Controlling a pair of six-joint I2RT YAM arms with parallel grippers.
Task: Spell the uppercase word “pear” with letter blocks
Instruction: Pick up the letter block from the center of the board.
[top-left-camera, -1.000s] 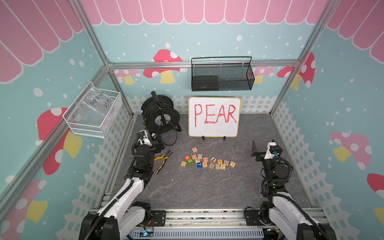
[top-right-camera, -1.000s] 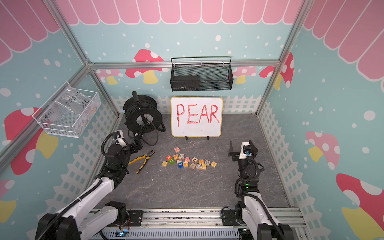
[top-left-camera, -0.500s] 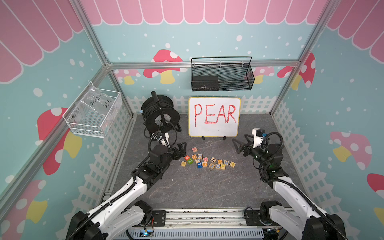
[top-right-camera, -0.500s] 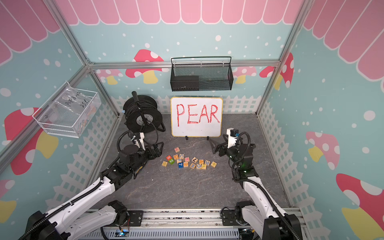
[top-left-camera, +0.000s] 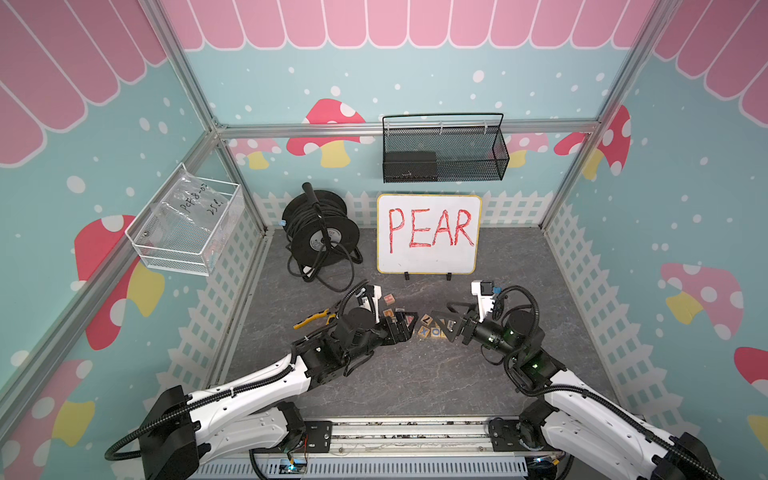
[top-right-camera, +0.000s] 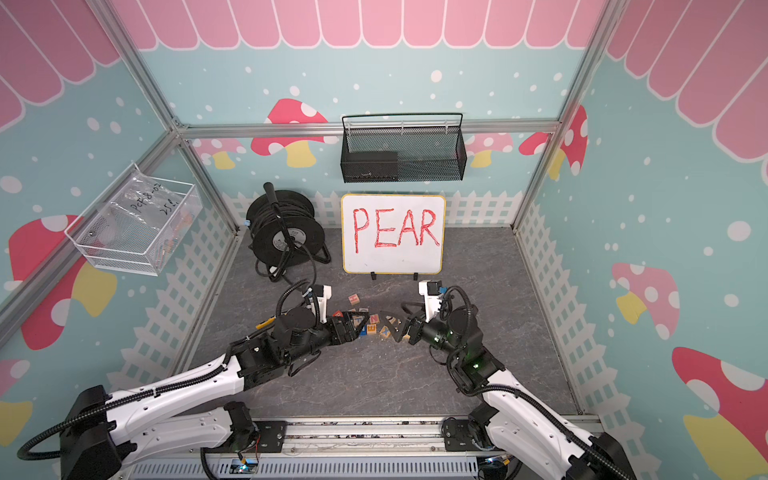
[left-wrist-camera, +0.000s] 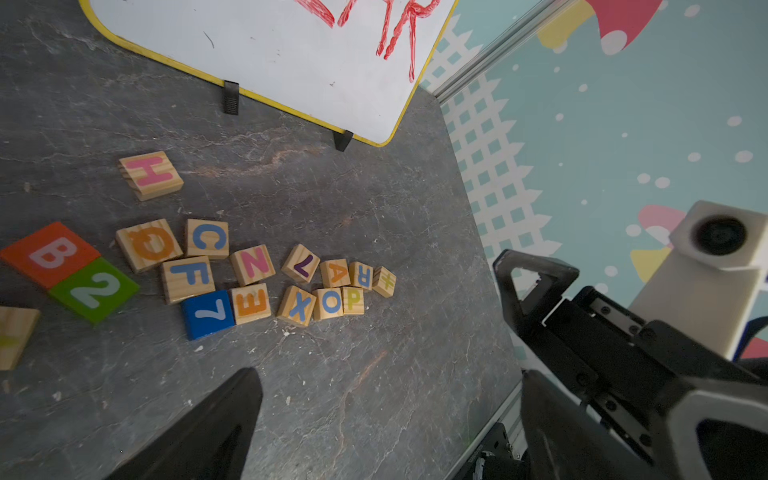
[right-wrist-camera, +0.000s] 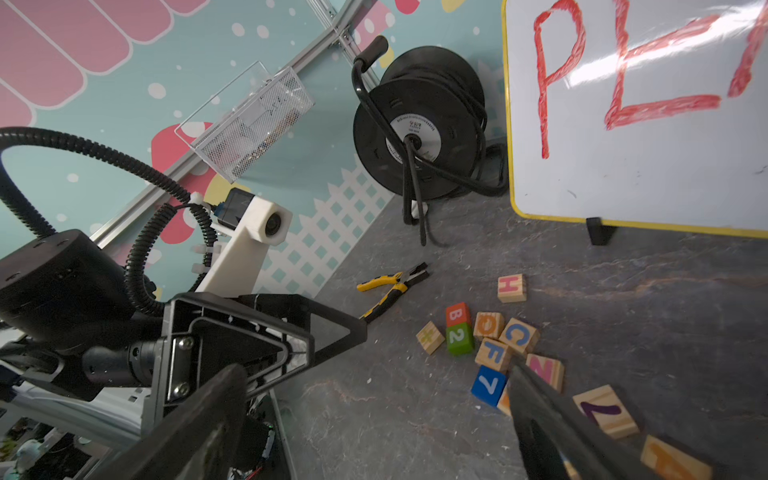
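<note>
With jaws spread wide and empty, the left gripper (left-wrist-camera: 386, 374) hangs well above the left half of the scatter. The right gripper (right-wrist-camera: 374, 368), fingers equally parted and holding nothing, hangs over the right end. Just beyond them, on the dark grey stone-patterned table (left-wrist-camera: 374, 415), three cubes sit packed together at that right end: the natural-wood cube with a yellow P (left-wrist-camera: 353, 300), the wooden cube with an orange A (left-wrist-camera: 336, 273) and the wooden cube with a blue R (left-wrist-camera: 361, 275). They are crowded by a wooden cube marked O (left-wrist-camera: 329, 302) and a wooden cube with a yellow plus-like sign (left-wrist-camera: 384, 281). The right arm looks nearer to these three. The wooden cube with an orange-red E (left-wrist-camera: 250, 303) lies mid-scatter against a blue painted cube marked 7 (left-wrist-camera: 208, 313), closer to the left jaws. Cubes have no long axis, but each sits skewed differently, so the fingers would probably need squaring to its sides, and the tight neighbours leave little room. No letters stand in a row yet. The other wooden cubes (left-wrist-camera: 252, 264) read X, N, F, C, H and Q. Farther off lie yellow-handled pliers (right-wrist-camera: 390, 286). At the back a yellow-framed whiteboard (top-left-camera: 428, 259) reads "PEAR" in red marker, beside a black cable reel (top-left-camera: 320, 232) whose label print is too small to read. On the left wall a white wire basket (top-left-camera: 174, 253) holds a clear bag (top-left-camera: 195, 203) with handwriting, roughly "PCF8-02" and "25". A black mesh basket (top-left-camera: 469, 162) hangs on the back wall.
</note>
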